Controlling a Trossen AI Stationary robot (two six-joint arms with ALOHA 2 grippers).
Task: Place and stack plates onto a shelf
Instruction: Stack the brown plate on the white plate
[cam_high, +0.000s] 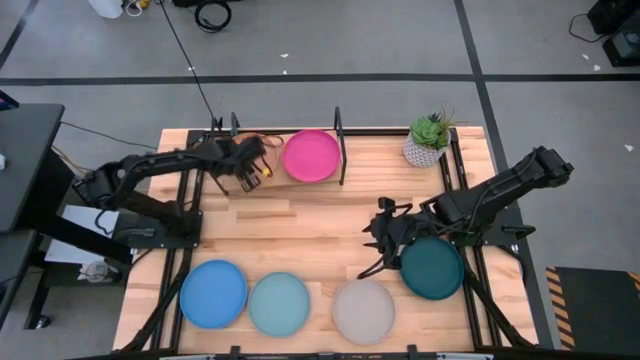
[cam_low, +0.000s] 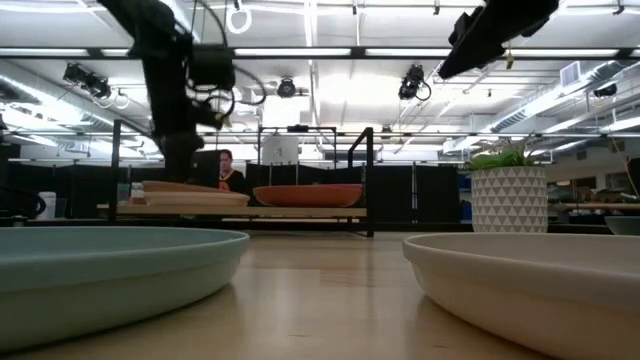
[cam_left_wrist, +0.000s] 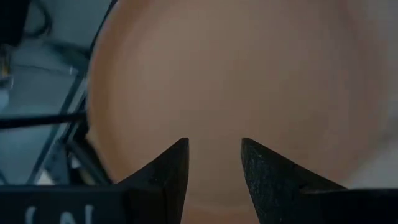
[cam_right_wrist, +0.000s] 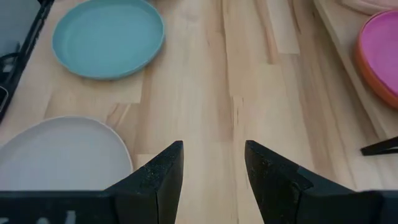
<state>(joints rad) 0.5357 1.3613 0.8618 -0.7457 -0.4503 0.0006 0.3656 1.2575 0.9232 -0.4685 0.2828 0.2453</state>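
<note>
My left gripper is open, right over the tan plate on the left part of the shelf. That plate lies on a paler one. The magenta plate lies on the orange plate on the right part of the shelf. My right gripper is open above bare table, beside the dark teal plate. The blue, pale blue and grey plates lie along the table's near edge.
A small white pot with a green plant stands on the table, well to the right of the shelf. Upright black dividers rise beside the magenta plate. Bare wood lies between the shelf and the near row of plates. A person sits in the room behind.
</note>
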